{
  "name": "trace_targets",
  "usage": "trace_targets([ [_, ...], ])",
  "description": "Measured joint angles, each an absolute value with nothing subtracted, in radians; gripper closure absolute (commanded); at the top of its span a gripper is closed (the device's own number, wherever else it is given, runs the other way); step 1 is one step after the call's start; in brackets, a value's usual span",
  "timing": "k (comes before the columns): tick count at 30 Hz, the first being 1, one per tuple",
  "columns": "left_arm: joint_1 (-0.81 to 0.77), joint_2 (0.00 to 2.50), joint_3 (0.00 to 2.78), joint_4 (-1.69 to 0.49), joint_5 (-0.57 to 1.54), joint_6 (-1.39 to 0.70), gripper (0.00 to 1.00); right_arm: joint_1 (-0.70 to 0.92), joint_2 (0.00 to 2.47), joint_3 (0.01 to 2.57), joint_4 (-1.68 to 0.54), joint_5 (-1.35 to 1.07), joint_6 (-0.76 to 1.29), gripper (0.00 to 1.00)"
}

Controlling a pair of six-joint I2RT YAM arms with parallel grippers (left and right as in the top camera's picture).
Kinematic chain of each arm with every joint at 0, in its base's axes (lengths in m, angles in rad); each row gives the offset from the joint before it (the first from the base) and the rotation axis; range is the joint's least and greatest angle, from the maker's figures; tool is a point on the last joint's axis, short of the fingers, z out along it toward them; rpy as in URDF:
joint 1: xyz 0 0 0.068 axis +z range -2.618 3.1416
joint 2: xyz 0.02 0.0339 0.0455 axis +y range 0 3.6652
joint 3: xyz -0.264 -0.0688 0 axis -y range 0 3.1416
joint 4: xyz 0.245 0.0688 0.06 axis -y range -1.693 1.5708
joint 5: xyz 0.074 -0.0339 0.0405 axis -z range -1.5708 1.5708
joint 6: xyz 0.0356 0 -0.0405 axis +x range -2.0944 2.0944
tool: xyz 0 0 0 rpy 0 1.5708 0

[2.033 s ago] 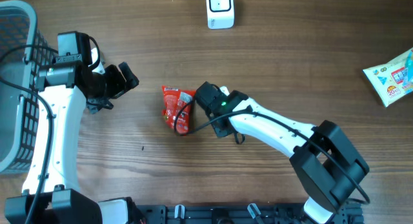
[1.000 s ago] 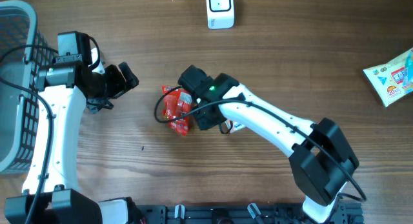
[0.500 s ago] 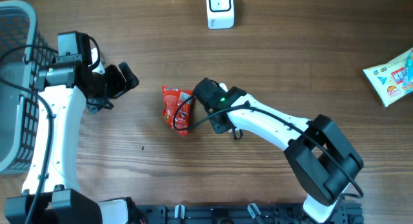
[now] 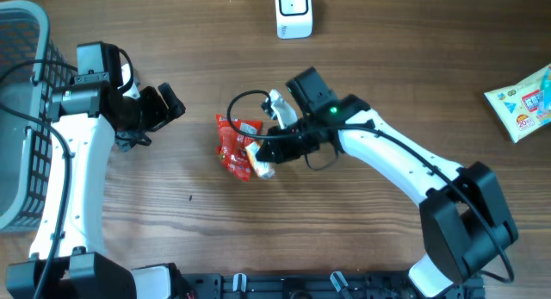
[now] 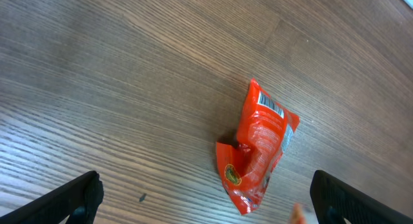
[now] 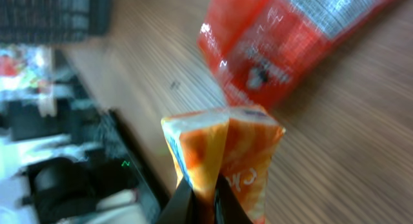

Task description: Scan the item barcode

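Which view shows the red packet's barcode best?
Left wrist: the red packet lies whole and sharp, barcode facing up. Right wrist shows it blurred and cropped; overhead, small, barcode unreadable.

Basket (image 4: 26, 15) cut off, left edge. Scanner (image 4: 294, 13) cropped, far edge. Blue-white pack (image 4: 523, 101) cropped, right edge. Orange pouch (image 6: 222, 153) print blurred, unreadable.

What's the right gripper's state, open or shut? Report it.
Shut on the orange packet: the right gripper pinches the packet's bottom edge in its wrist view.
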State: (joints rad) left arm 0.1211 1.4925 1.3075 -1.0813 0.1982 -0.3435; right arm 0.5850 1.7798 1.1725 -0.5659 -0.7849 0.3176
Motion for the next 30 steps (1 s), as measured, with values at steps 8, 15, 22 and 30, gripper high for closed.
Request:
trace_targets([
  [8, 0.121, 1.493, 1.308, -1.081, 0.198, -0.344, 0.00, 0.457, 1.780, 0.854, -0.338, -0.961, 0.561, 0.74],
  [15, 0.121, 1.493, 1.308, -1.081, 0.198, -0.344, 0.00, 0.216, 1.782, 0.791, -0.445, -0.802, 0.523, 0.91],
  [22, 0.121, 1.493, 1.308, -1.082, 0.198, -0.344, 0.00, 0.207, 1.738, 0.910, -0.764, -0.672, 0.234, 0.63],
  [30, 0.121, 1.493, 1.308, -1.083, 0.198, -0.344, 0.00, 0.837, 1.589, 1.031, -0.681, -0.247, 0.274, 0.28],
])
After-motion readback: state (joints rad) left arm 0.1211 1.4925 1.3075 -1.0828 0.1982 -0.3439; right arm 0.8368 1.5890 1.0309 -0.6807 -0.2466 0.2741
